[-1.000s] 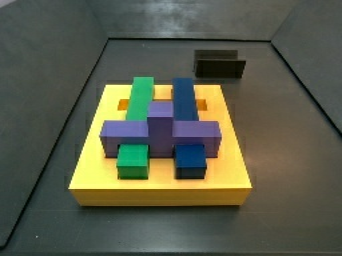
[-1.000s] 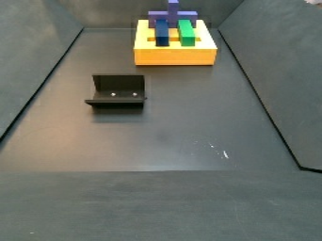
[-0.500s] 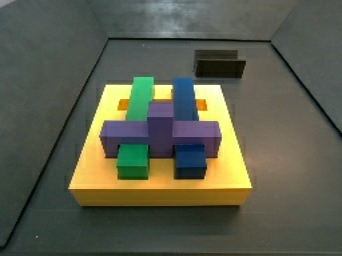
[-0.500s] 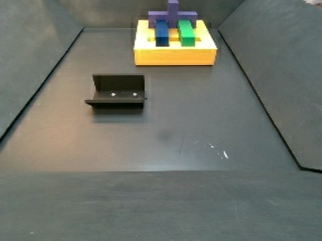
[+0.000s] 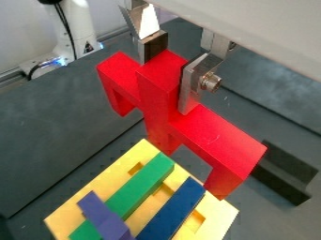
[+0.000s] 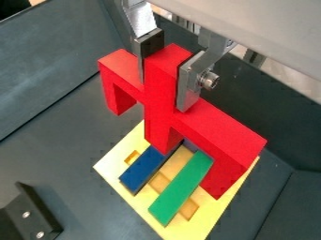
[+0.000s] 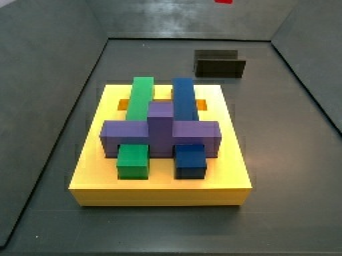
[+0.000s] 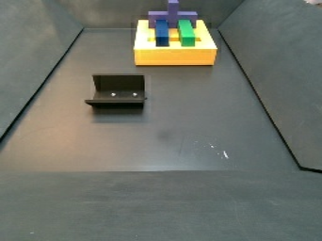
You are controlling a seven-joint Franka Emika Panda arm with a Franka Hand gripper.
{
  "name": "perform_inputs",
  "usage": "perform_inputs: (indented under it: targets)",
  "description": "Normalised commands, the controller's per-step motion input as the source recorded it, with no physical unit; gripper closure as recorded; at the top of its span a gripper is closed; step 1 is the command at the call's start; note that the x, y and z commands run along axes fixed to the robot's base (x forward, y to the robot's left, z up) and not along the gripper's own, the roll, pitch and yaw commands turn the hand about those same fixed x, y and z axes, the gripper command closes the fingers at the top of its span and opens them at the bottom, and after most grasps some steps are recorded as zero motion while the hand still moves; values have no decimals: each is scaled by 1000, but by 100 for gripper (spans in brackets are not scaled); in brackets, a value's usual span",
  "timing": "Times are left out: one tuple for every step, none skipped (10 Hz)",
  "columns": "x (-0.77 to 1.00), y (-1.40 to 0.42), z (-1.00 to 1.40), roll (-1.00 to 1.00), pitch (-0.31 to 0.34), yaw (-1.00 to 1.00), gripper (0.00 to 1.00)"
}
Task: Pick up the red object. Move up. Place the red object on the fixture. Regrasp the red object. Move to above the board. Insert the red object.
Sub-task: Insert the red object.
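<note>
**Red object held over the board**

The gripper [image 5: 172,67] is clamped on the red object's [image 5: 175,117] centre post, prongs down, seemingly high above the board [image 6: 221,192], probably so they can drop into slots. In a side view the purple block [image 7: 160,131] crosses the green [image 7: 139,96] and blue [image 7: 183,96] bars. The fixture [image 7: 221,65] sits empty at the board's one o'clock, clear of the descent.
</note>
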Motion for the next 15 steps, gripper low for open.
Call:
perform_inputs:
  targets:
    - [0,-37,-77,0,-43,0,100]
    - [306,380,-391,-30,76,-43,100]
    - [0,743,-671,-97,0,0,100]
    - [-151,680,-694,-227,-99,0,100]
    - [-86,477,-563,-320,-101,0,100]
    - [-243,106,-591,-287,-91,0,100]
    - [-194,0,-626,-249,-77,0,100]
    - [0,-171,-774,-150,-50,83,100]
    - [0,-297,-694,-156,-59,23,100]
    - [29,-440,-729,-47,-127,0,100]
    - [203,-534,-789,84,-130,0,100]
    - [29,-300,-517,160,-83,0,100]
    - [-31,149,-129,10,1,0,100]
    - [-71,217,0,0,0,-14,100]
    - [0,166,0,-7,0,-40,100]
